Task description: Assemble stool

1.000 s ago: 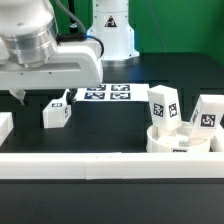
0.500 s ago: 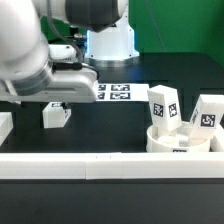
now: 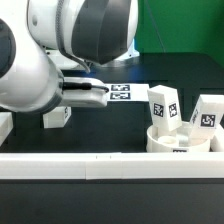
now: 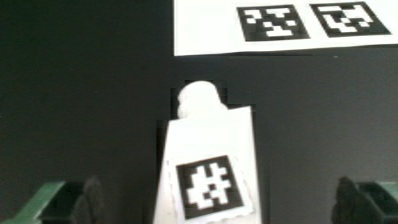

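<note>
A white leg block (image 4: 208,150) with a black-and-white tag lies on the dark table, its pegged end toward the marker board (image 4: 285,25). My gripper (image 4: 217,205) is open, with one dark finger (image 4: 63,200) on each side of the block and clear gaps between them. In the exterior view the block (image 3: 55,117) peeks out under my arm at the left. The round white seat (image 3: 182,142) stands at the exterior view's right with two tagged legs upright in it (image 3: 163,105) (image 3: 208,112).
A long white rail (image 3: 110,165) runs along the front. Another white piece (image 3: 5,125) shows at the exterior view's left edge. The marker board (image 3: 122,92) lies behind the block. My arm fills the upper left.
My arm has swung over and come down above the leg block at the left, now covering much more of the exterior view. The seat and its two legs have not moved.
</note>
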Available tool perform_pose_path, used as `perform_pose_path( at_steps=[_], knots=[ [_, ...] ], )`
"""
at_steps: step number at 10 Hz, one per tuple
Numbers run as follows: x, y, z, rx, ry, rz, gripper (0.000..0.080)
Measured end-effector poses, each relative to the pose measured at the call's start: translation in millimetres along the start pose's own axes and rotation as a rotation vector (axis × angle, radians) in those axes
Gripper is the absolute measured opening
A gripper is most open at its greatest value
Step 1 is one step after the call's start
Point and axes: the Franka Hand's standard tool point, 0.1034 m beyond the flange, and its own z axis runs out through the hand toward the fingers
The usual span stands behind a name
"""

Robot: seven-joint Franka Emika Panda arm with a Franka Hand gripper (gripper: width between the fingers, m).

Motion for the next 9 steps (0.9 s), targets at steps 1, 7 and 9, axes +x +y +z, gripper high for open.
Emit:
perform_pose_path(
  at_steps=[1, 7, 9],
  knots=[
    [3.5, 1.6, 5.0, 0.001, -0.005, 0.008, 0.0649],
    [20.7, -5.7, 18.9, -0.008, 0.028, 0.052, 0.0649],
    [22.6, -6.4, 19.0, -0.011, 0.034, 0.05, 0.0403]
  ],
)
